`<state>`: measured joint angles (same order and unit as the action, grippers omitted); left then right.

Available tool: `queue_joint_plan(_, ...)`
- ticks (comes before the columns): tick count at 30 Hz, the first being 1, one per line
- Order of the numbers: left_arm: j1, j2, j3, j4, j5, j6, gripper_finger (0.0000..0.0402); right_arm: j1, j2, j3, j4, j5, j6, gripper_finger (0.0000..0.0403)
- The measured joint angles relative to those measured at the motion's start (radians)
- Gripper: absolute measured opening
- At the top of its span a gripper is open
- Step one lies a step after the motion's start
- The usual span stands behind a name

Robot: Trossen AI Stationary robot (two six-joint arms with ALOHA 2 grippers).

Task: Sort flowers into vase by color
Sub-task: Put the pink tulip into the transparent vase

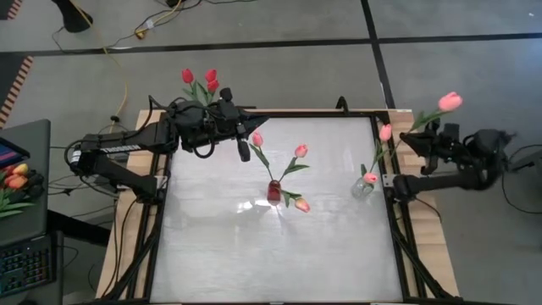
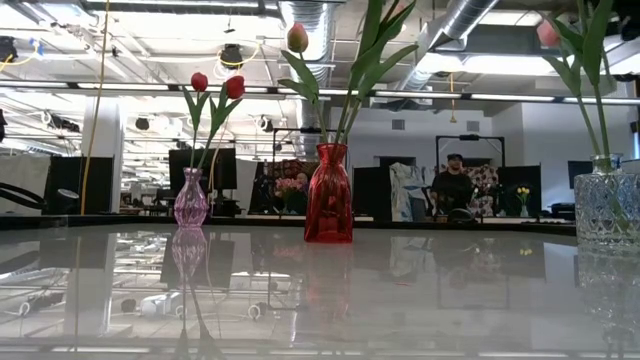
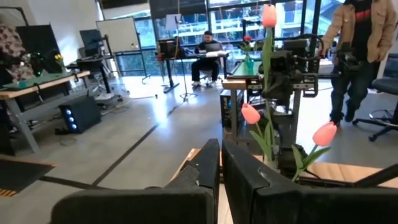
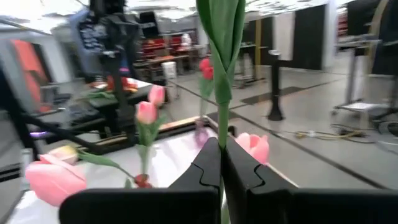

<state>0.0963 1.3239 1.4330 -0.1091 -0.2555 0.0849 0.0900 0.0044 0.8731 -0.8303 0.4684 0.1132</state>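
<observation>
A red vase stands mid-table with three pink tulips. A clear vase at the table's right edge holds two pink tulips. Red tulips stand in a purple vase at the far left corner. My left gripper hovers shut and empty above the table's far side, next to the red tulips. My right gripper is beyond the table's right edge, shut on a pink tulip. My right gripper pinches the pink tulip's green stem between its two fingers, below the leaves. The fingers come level from the table's right side and lie across the stem. The tulip is lifted clear, its head pointing away toward the far right.
A bundled bunch of orange-red tulips lies on a side stand left of the table, next to a keyboard. Black frame rails run along the table's edges. The glossy near half of the tabletop carries nothing. People show in the room beyond.
</observation>
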Motion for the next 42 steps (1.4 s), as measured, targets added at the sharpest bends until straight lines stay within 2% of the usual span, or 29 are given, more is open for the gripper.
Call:
queue_joint_plan(5,0.0,0.0,0.0,-0.001,-0.007,-0.01,0.0006,0.245,0.0,-0.038,-0.001,0.126,0.071,0.0026)
queue_joint_plan(9,0.0,0.0,0.0,-0.005,-0.007,-0.016,0.0006,0.33,0.0,-0.116,0.059,0.186,0.09,0.0026)
queue_joint_plan(13,0.0,0.0,0.0,-0.009,-0.007,-0.019,0.0006,0.339,0.0,-0.199,0.166,0.187,0.04,0.0026)
queue_joint_plan(18,0.0,0.0,0.0,-0.017,0.007,-0.026,0.0006,0.317,0.001,-0.257,0.178,0.186,0.078,0.0026)
queue_joint_plan(28,0.0,0.0,0.0,-0.025,0.008,-0.026,0.0006,0.294,0.001,-0.264,0.176,0.185,0.105,0.0026)
queue_joint_plan(37,0.0,0.0,0.0,-0.039,0.011,-0.025,0.0006,0.294,0.002,-0.344,0.2,0.187,0.133,0.0026)
queue_joint_plan(42,0.0,0.0,0.0,-0.038,0.011,-0.028,0.0006,0.293,0.0,-0.339,0.184,0.22,0.149,0.0026)
